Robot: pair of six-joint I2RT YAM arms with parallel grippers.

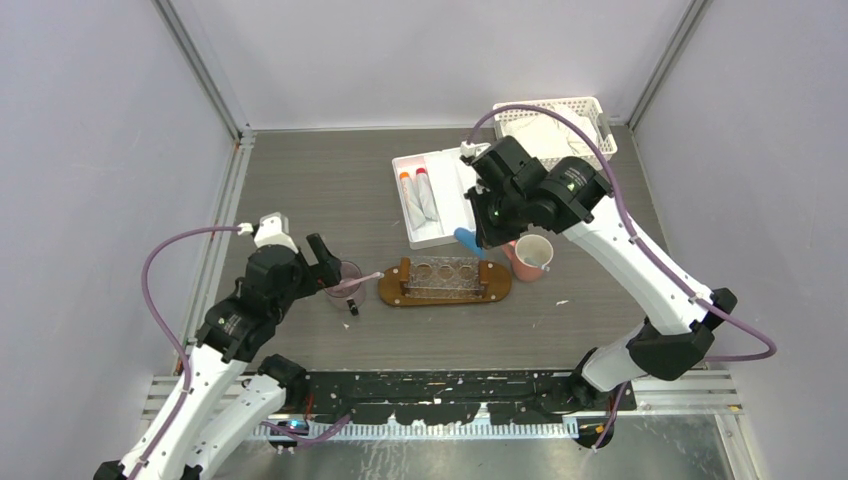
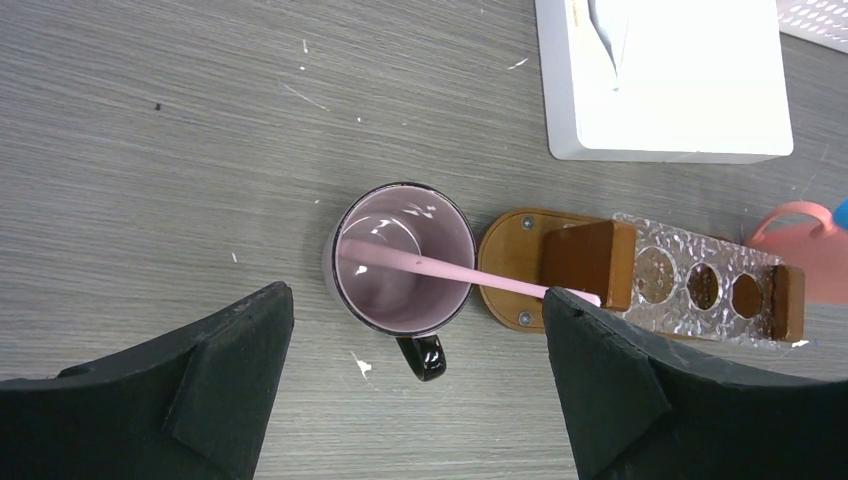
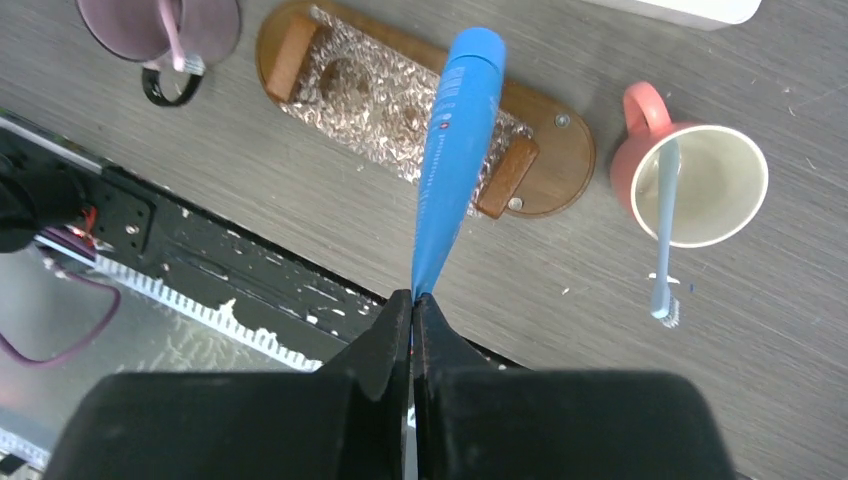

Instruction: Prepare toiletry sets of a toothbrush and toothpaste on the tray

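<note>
The blue toothpaste tube (image 3: 455, 150) was gripped by its flat crimped end in the closed right gripper (image 3: 412, 310), its cap end pointing away from the jaws. In the right wrist view it was seen over the glassy holder (image 3: 400, 100) on the oval wooden tray (image 3: 560, 160). In the top view it was seen just behind the tray's right part, near the white divided tray (image 1: 430, 240), in which two white-grey tubes (image 1: 420, 195) were laid side by side. The left gripper (image 2: 413, 310) was held open above a dark mug (image 2: 345, 290), not touching it. A pink toothbrush (image 2: 440, 268) was leaned in that mug, its far end over the tray's left end. A light blue toothbrush (image 3: 663, 230) was stood in a salmon mug (image 3: 640, 110) beside the tray's right end.
</note>
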